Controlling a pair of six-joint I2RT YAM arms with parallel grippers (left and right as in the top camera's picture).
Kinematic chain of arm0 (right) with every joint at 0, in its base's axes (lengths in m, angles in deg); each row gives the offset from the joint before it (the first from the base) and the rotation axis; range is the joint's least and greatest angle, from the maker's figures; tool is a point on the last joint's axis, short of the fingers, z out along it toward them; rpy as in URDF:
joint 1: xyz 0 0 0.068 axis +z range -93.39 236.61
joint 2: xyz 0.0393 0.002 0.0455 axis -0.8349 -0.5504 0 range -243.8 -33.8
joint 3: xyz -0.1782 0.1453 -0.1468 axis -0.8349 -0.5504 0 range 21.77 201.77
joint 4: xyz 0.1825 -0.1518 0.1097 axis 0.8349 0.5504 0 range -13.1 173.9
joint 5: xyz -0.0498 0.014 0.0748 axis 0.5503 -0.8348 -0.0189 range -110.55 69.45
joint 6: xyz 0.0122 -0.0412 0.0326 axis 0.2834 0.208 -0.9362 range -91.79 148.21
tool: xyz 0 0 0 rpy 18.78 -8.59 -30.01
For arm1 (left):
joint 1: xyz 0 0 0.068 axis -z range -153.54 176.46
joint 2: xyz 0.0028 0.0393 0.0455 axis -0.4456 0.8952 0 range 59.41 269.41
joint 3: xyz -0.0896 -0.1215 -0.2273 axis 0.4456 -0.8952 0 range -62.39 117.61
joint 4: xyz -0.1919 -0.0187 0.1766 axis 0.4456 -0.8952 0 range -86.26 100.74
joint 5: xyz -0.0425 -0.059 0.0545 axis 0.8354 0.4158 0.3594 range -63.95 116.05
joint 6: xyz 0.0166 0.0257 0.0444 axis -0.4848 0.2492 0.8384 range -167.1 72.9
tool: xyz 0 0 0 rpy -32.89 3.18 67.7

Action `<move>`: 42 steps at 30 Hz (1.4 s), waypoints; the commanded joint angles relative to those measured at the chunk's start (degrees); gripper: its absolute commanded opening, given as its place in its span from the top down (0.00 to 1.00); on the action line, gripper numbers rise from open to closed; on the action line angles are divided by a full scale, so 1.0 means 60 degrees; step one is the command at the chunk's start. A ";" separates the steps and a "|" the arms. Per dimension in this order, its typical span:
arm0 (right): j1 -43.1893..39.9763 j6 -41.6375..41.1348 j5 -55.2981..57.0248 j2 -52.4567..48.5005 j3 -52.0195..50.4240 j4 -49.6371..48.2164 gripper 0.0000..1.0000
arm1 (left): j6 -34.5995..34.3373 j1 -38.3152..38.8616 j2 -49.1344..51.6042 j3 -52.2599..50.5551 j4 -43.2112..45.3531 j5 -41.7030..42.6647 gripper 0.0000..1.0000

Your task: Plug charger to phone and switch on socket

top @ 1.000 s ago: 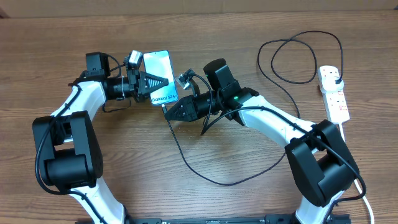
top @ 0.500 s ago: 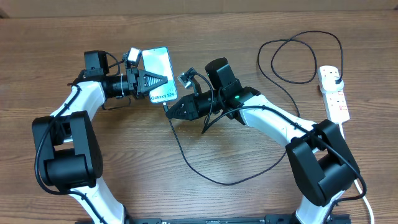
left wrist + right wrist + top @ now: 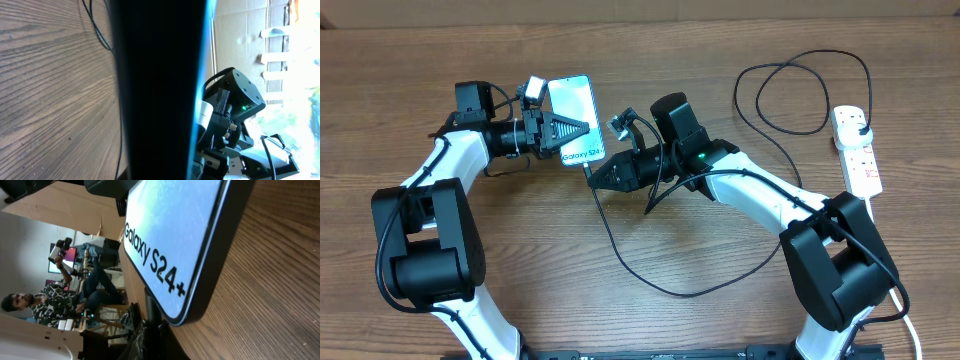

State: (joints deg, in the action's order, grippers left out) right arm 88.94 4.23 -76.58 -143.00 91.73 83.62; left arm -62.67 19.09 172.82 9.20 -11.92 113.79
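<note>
My left gripper is shut on the phone and holds it tilted above the table, its blue screen reading "Galaxy S24+". In the left wrist view only the phone's dark edge shows, filling the middle. My right gripper is shut on the charger's connector tip, which sits against the phone's lower edge. The black cable loops over the table to its plug in the white socket strip at the far right. The strip's switches are too small to read.
The strip's thick white cord runs off the front right. The cable makes a large loop at the back right and a slack curve in front of my right arm. Cardboard lines the table's far edge.
My left gripper has shifted the phone slightly to the left and away. My right gripper has stayed at the phone's lower edge. Little has moved in the last half second.
</note>
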 commanded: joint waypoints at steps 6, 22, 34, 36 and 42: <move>-0.0044 -0.0047 0.0149 0.0178 -0.0062 -0.0259 0.96 | -0.0018 -0.0015 -0.0295 0.0025 0.0044 0.0466 0.96; -0.0044 -0.0914 0.0426 0.0178 -0.0062 -0.0852 0.96 | -0.0051 -0.0015 -0.0295 0.0025 0.0036 0.0470 0.96; -0.0044 -0.1548 0.0911 0.0178 -0.0062 -0.1450 0.96 | 0.0208 -0.0004 -0.0295 0.0025 0.0040 0.0470 0.96; -0.0044 -0.1548 0.0914 0.0178 -0.0062 -0.1621 0.96 | 0.0342 0.0040 -0.0295 0.0022 0.0036 0.0470 0.96; -0.0044 -0.1963 0.1093 0.0178 -0.0062 -0.2033 0.96 | 0.0616 0.0266 -0.0295 0.0022 0.0040 0.0470 0.96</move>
State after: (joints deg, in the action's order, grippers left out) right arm 89.45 -6.22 -75.05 -143.03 90.02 74.28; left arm -62.08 18.56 172.82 9.38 -11.06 113.93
